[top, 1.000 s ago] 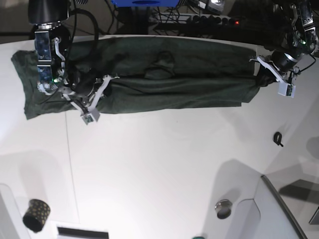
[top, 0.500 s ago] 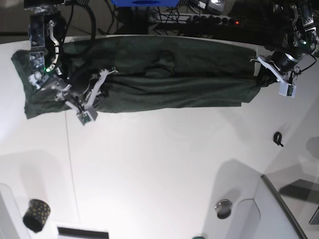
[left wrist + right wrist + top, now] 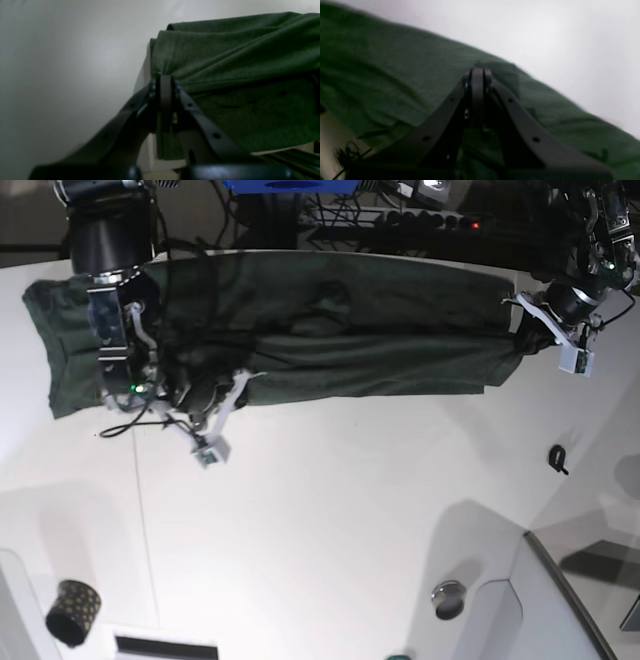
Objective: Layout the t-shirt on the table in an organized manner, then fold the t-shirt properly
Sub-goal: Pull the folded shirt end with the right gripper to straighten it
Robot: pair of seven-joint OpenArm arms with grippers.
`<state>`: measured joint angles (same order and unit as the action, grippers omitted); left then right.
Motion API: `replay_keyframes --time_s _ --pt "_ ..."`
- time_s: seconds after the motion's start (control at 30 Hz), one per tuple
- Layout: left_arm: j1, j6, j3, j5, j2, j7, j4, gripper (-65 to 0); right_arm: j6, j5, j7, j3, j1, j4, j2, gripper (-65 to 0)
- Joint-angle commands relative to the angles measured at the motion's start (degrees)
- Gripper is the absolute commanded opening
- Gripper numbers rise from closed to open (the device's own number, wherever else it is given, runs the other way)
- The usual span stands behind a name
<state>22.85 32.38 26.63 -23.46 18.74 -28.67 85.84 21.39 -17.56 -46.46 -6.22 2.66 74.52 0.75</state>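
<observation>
Base view: t-shirt lay 9-to-3 on worktop; left end effector clamped its 3 o'clock end, right end effector clamped fabric near 9.

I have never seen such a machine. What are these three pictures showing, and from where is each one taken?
It is a robot with two arms working on a white table. One camera looks down at the whole table; the other two sit on the wrists, looking along each gripper. A dark green t-shirt lies stretched across the far side. The left gripper, on the right of the overhead picture, is shut on one end of the shirt. The right gripper is shut too, pinching the cloth near the other end. A small dotted cup stands in the near corner.
</observation>
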Motion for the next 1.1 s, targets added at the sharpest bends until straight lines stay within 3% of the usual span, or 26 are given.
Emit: replay_keyframes --time_s 0.0,0.3,0.77,0.8,1.07 --pt "-0.04 0.1 0.4 -0.58 0.99 1.1 0.79 -65.0 0.02 -0.5 0.35 -0.24 -0.59 1.13 0.08 -64.2" --pt "-0.04 0.1 0.4 -0.58 0.99 1.1 0.79 -65.0 0.02 -0.5 1.75 -0.86 -7.97 5.0 0.17 -64.2" --pt "0.49 0.1 1.02 -0.58 1.17 1.1 1.15 -65.0 0.02 -0.42 3.34 -0.86 -7.71 5.0 0.26 -64.2" --pt "0.58 0.1 1.02 -0.58 1.17 1.02 1.06 -62.9 0.02 -0.42 3.42 -0.86 -7.71 5.0 0.26 -64.2" --pt "3.3 0.1 9.89 -0.67 1.43 1.02 0.88 -22.2 0.02 -0.42 3.25 -0.86 -6.92 5.43 0.26 -64.2"
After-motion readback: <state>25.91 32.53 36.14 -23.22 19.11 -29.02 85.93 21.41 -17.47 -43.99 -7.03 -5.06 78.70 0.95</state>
